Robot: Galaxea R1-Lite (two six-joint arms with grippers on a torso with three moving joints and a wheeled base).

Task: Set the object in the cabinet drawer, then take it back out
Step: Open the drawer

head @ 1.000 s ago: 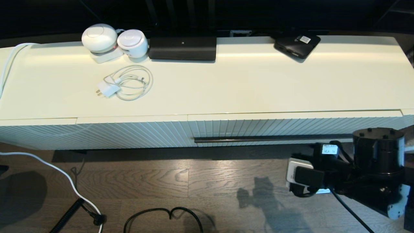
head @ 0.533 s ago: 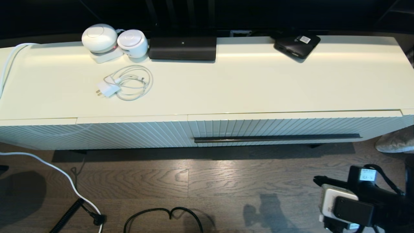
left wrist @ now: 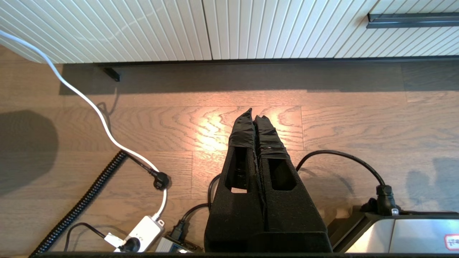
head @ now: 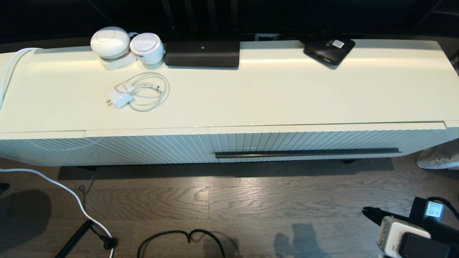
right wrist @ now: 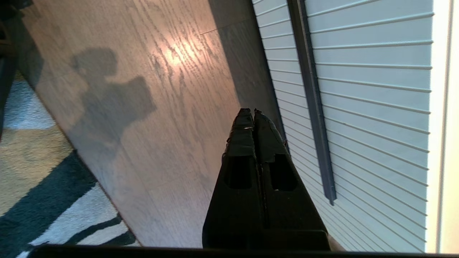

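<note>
- Over the last second the right gripper [right wrist: 250, 111] has gone back from just below the drawer's handle end to the 5 o'clock corner of the head view, low over the wood floor [head: 229, 200]; on the cabinet nothing has changed place.
- Its two fingers are pressed together, tip to tip, and nothing is between them.
- The left gripper [left wrist: 254, 114] hangs parked over the floor in front of the cabinet, fingers also closed together and empty.
- The cabinet drawer [head: 322, 141] is fully closed, its ribbed front flush, with the long dark bar handle [head: 306, 153] across it.
- The umbrella shows in no view; I cannot say where it is.
- On the cabinet top [head: 287, 96], at 11 o'clock, are two white round devices [head: 125, 44] and a coiled white charger cable [head: 138, 94]; at 12 o'clock a long black device [head: 202, 53]; at 1 o'clock a flat black box [head: 329, 49].
- My judgement: the right arm is drawing back from the drawer, not resting. A next move would need opening the fingers and reaching to the bar handle to pull.
- Room is good: open floor lies before the drawer. The black cable loop [head: 179, 238] at 6 o'clock and the white power cord [head: 71, 195] at 8 o'clock are well apart from the drawer's path.
</note>
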